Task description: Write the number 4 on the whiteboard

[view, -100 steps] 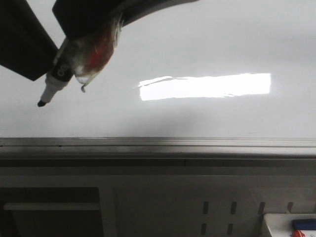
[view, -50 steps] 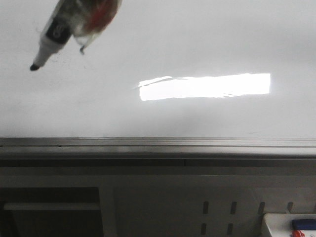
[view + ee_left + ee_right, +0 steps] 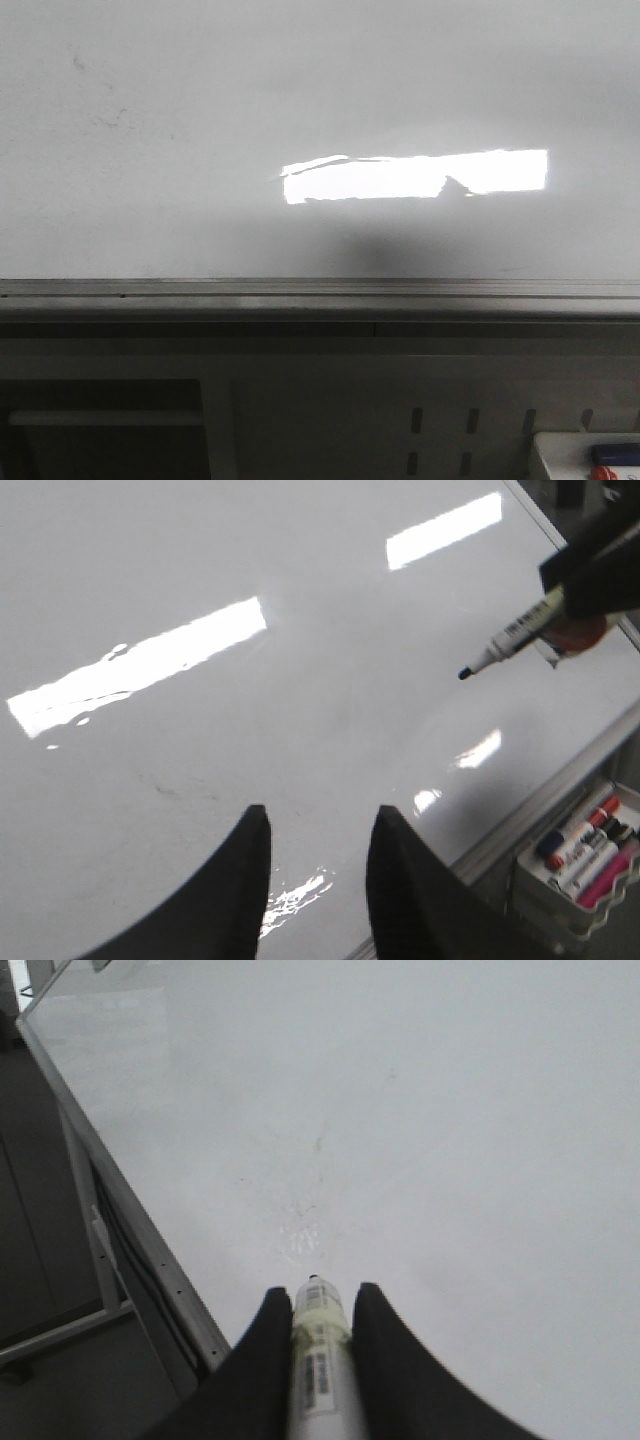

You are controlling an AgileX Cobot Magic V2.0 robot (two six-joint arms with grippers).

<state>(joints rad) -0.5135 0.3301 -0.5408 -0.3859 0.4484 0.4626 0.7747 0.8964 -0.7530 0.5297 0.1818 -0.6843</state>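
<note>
Nothing you can read here. The marker (image 3: 318, 1360) carries a printed label on its barrel, but the print is too small and blurred to make out. The whiteboard (image 3: 320, 90) shows only faint smudges, no legible figure.

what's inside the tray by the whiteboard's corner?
Left wrist view: the tray holds several markers, with red, dark and pink ones showing. Their lower ends are in view inside the tray wall, and the whiteboard is beside it.

Glossy white whiteboard (image 3: 320, 90), grey-railed
</note>
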